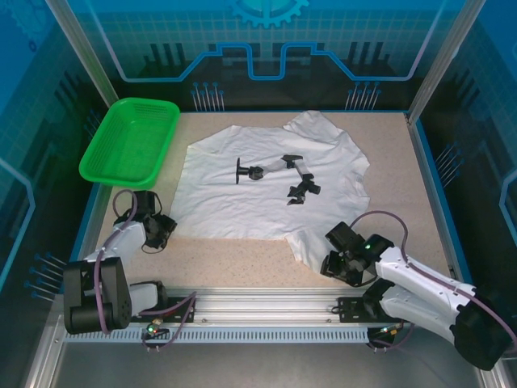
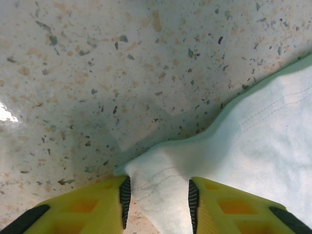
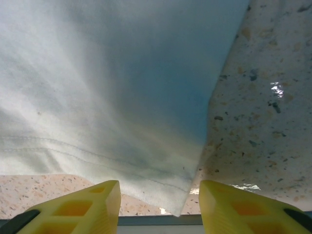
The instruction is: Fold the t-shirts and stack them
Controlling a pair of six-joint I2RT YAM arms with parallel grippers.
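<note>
Basket (image 1: 129, 144) sits just left of the spread white t-shirt (image 1: 222, 194).

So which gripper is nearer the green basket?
Left. The left gripper is just in front of the basket; the right gripper is far across, at the t-shirt's right corner.

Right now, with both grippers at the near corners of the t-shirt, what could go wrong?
The left gripper straddles only the tip of the t-shirt corner, so a thin bite might slip on lifting.
The right gripper sits at the very hem edge; same risk.
The far edge is rumpled, so a fold could come out uneven.
</note>
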